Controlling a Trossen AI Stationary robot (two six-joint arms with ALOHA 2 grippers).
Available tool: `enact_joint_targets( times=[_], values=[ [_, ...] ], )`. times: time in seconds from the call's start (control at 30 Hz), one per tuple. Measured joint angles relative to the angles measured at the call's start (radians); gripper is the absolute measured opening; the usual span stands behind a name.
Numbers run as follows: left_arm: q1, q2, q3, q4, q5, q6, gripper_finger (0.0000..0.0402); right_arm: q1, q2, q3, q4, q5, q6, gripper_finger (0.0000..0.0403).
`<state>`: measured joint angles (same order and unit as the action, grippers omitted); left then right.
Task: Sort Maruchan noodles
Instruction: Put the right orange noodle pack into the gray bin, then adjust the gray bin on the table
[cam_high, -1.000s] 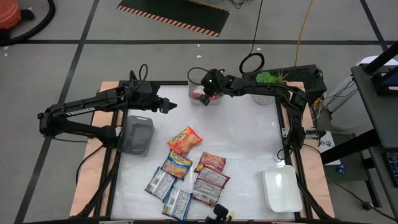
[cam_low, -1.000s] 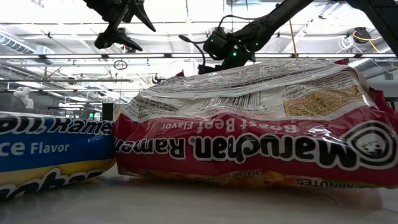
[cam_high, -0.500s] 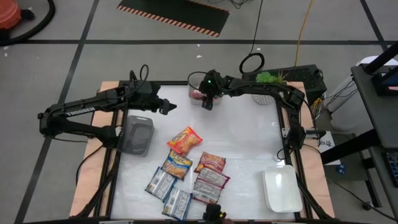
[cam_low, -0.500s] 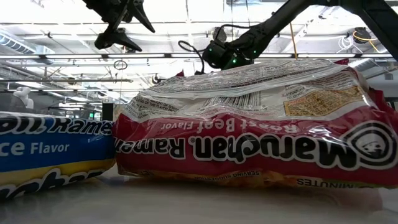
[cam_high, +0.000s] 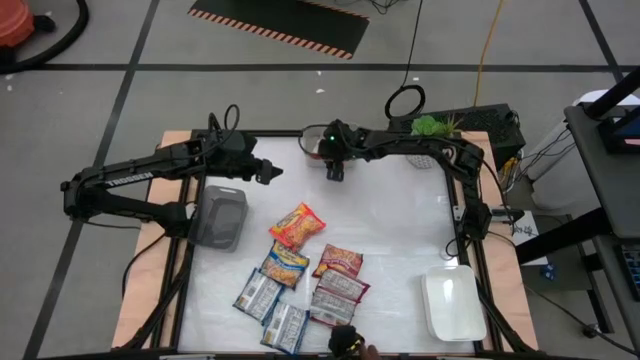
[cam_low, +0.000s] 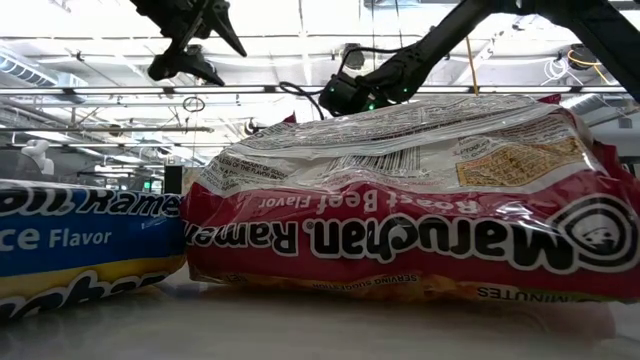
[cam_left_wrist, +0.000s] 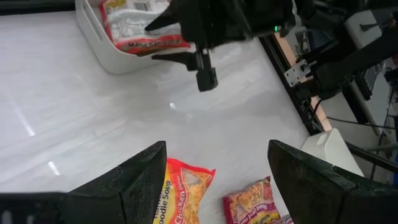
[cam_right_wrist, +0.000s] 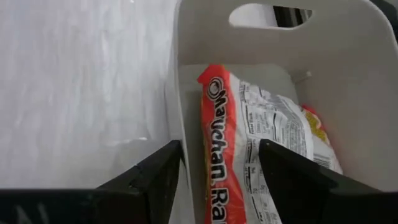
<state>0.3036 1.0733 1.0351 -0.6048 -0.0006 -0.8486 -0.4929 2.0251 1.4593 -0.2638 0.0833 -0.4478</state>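
The Maruchan noodles (cam_high: 300, 275) are seen in the high view as a loose cluster of packets in the lower centre of the frame, lying on the white bench (cam_high: 400, 230): an orange-red packet (cam_high: 298, 225) uppermost, maroon ones (cam_high: 340, 262) to its lower right, blue-silver ones (cam_high: 260, 294) to the lower left. At least one more red packet (cam_right_wrist: 227, 174) is already lodged in a white bin (cam_right_wrist: 205, 56), shown in the right wrist view standing on edge against the bin's wall; this bin (cam_high: 316, 148) sits at the upper centre of the high view.

The right hand (cam_high: 335, 165) is being lowered over the packet in that bin, its fingers parted and nothing gripped between them. From this the step in hand is taken to be the grasping of the packet in the bin.

The left hand (cam_high: 270, 171) is poised above the bench in the upper left of the high view, open and empty, with the orange-red packet (cam_left_wrist: 186, 193) lying below it in its wrist view. A grey tray (cam_high: 220, 215) is set at the bench's left edge and a white tray (cam_high: 452, 305) at the lower right.

For the next move, a hand must be lowered over a single packet and closed on a free edge, without neighbouring overlapped packets being dragged along.
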Motion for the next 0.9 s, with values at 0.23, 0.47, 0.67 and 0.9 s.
enact_joint_targets(
  times=[0.23,0.47,0.67,0.9],
  values=[
    [0.000,0.000,0.000,0.002,-0.018,-0.030,0.0280,0.009,0.003,-0.001,0.027,0.038,-0.036,0.0190],
    [-0.003,0.000,0.000,0.002,-0.027,-0.052,0.0280,0.013,0.003,-0.002,0.027,0.026,-0.005,0.0079],
    [-0.012,0.000,0.000,0.002,-0.031,-0.058,0.0280,0.018,0.003,-0.002,0.025,0.026,-0.006,0.0007],
    [-0.038,0.000,0.000,0.002,-0.054,-0.072,0.0280,0.018,-0.010,-0.002,0.019,0.035,0.073,0.0003]
  ],
)
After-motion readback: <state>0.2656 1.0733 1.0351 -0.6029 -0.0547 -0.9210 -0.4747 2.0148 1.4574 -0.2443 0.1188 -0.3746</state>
